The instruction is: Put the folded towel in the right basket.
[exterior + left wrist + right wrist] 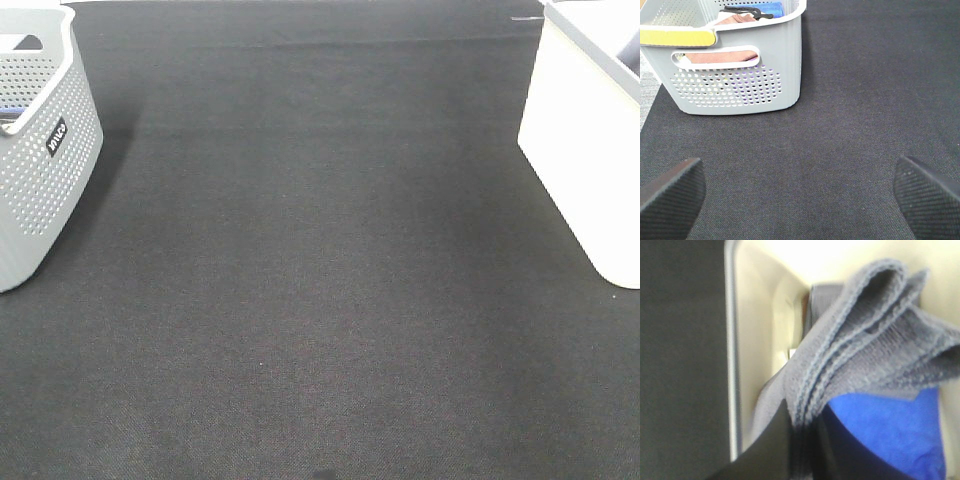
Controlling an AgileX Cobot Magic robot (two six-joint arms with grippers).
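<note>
**A:** Does the high camera show the towel?

**B:** Only a sliver, over the right basket. Otherwise it shows only the black mat (320,300), the grey perforated basket (40,180) at its left edge and the right basket (580,150) at its right edge. The frame cuts off both baskets, and neither arm appears.

**A:** And the left wrist?

**B:** The left gripper (797,170) has its fingers wide apart and holds nothing. It is well above bare mat, with the grey perforated basket ahead of it, part-filled.

**A:** So the right wrist has it.

**B:** Yes. The right gripper (802,450) is clamped on the folded towel (865,340). It pinches one edge, so the layers fan out away from the fingers. Behind the towel are the right basket's rim and pale inner wall. A blue cloth (890,425) lies inside, beneath the towel.

**A:** Then the step is the release?

**B:** I judge so. The whole towel should be past the rim and lowered close to the blue cloth. Then the fingers can part cleanly, so the layers land flat rather than spilling open.

**A:** What can't you make out?

**B:** The picture is close and blurred. I cannot tell how high the towel hangs above the basket's floor, or how near the far wall is. Cloth mostly hides the fingertips.
</note>
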